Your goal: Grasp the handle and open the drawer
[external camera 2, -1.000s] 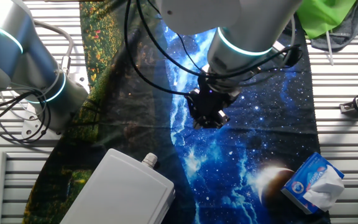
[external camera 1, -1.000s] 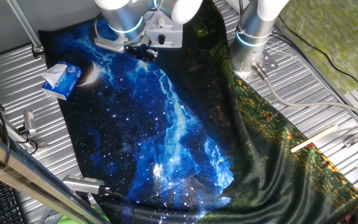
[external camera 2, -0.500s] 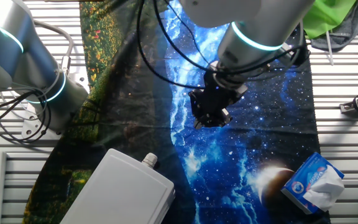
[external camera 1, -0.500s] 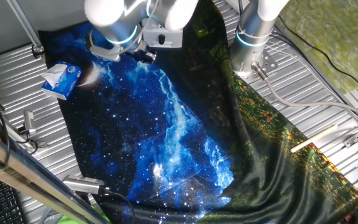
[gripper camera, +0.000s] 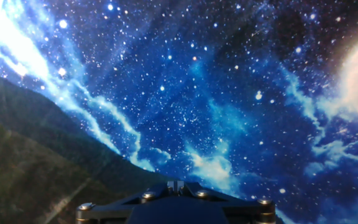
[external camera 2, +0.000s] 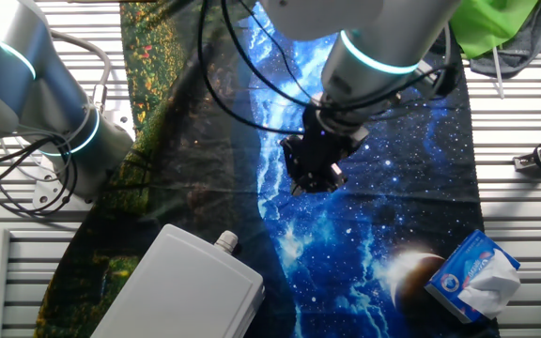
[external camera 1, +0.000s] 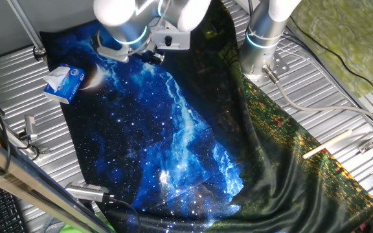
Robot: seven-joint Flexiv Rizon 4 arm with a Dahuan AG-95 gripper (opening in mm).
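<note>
The drawer (external camera 2: 184, 287) is a white boxy unit at the bottom left of the other fixed view, lying on the starry blue cloth. Its handle (external camera 2: 225, 241) is a small round knob on the face toward the cloth's middle, and looks pale here. My gripper (external camera 2: 314, 175) is dark and hangs above the cloth, up and to the right of the knob, well apart from it. In one fixed view the drawer (external camera 1: 175, 37) shows partly behind my arm, with the gripper (external camera 1: 149, 57) just in front. In the hand view the fingertips (gripper camera: 175, 184) are pressed together, empty; only cloth shows.
A blue-and-white tissue box (external camera 2: 478, 272) sits on the cloth's corner; it also shows in both fixed views (external camera 1: 63, 82). A second silver arm (external camera 2: 54, 103) stands at the left beside the cloth. Cables and a small tool (external camera 2: 540, 158) lie on the ribbed metal table.
My wrist swung slightly to one side and came partway back. The gripper stays shut above the cloth at about the same spot. The drawer has not moved.
</note>
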